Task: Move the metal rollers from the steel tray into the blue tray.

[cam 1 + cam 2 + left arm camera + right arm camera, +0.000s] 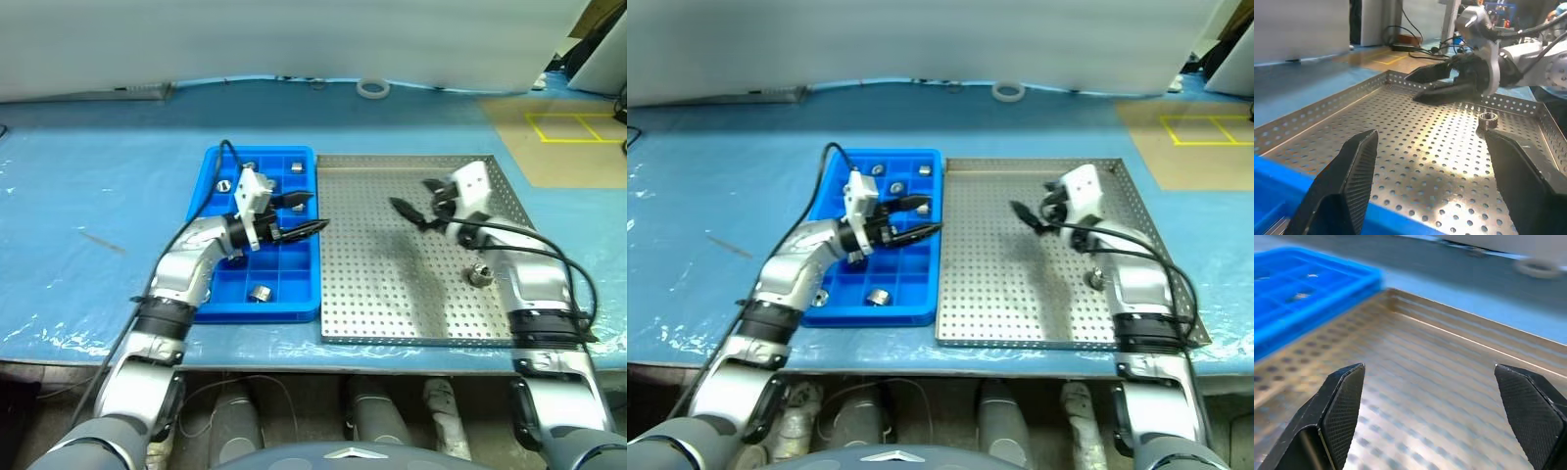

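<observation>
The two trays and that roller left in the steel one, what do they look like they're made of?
Steel tray: looks like bare sheet metal, silver-grey with a dull sheen, punched with rows of holes. Blue tray: probably moulded plastic, uniform bright blue, slightly glossy. Roller: apparently polished metal, shiny silver.

1. Both head eyes look forward and down over the perforated silver steel tray (411, 294).
2. Each wrist camera skims low across that tray, sharing its floor.
</observation>
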Motion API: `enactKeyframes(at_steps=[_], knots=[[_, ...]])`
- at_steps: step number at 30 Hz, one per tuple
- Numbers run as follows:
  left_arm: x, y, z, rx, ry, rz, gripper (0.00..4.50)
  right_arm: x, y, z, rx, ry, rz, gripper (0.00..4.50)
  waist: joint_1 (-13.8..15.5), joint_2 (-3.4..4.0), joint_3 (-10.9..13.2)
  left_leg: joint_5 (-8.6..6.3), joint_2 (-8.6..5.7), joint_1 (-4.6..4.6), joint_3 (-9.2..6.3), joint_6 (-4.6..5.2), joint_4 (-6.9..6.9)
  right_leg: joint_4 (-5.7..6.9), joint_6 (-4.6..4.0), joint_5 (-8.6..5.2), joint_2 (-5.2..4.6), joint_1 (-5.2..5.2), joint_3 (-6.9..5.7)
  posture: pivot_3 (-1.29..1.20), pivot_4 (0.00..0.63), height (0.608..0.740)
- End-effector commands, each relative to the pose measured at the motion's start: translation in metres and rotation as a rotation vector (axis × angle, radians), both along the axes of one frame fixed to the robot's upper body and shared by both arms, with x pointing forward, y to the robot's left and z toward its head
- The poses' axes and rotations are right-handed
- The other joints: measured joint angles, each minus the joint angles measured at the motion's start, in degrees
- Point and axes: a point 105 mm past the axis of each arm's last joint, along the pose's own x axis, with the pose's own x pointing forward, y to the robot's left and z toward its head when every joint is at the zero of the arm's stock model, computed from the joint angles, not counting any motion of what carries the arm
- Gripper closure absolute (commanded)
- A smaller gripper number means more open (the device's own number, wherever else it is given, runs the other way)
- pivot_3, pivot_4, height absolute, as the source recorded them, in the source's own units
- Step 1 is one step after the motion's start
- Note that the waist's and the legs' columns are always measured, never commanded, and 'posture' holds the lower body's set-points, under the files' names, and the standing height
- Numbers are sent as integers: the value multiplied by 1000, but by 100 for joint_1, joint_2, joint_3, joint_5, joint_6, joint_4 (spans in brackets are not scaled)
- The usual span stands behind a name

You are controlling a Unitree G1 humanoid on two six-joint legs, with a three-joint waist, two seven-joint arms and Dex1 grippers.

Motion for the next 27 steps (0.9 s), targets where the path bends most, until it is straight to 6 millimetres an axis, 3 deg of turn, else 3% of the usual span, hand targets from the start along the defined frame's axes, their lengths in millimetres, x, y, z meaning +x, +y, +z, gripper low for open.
enactKeyframes(at_steps=[1,7,12,20,23,27], knots=[[-3,-14,1,-2,-38,-54,854,-14,-29,24,31,-74,-96,68,-84,-1,0,-2,0,1,2,3,4,1,0,0,0,1,3,-507,150,740],[-14,-31,-5,6,-36,-155,854,-32,-59,-6,-3,65,-226,68,-292,-4,2,-7,-1,2,4,9,21,2,4,-2,-1,2,4,-525,150,740],[-14,-34,3,-10,-50,-175,854,-51,-57,-29,30,217,-192,68,-400,-4,3,-12,-4,-7,4,18,34,2,42,-24,-2,0,3,-538,150,740],[-12,-32,5,-9,-60,-162,854,-60,-51,-76,-10,407,-222,68,-425,-4,3,-25,-6,-12,6,36,45,-5,46,-27,-2,0,-1,-524,150,740],[-9,-27,7,-7,-72,-136,854,-56,-46,-74,-3,400,-202,648,-426,-6,3,-26,-6,-12,5,37,45,-7,47,-27,-3,2,-2,-508,150,740],[-6,-17,12,-23,-78,-94,854,-43,-37,-60,4,350,-166,1948,-419,-6,4,-26,-7,-12,5,37,46,-6,48,-28,-2,1,-6,-472,150,740]])
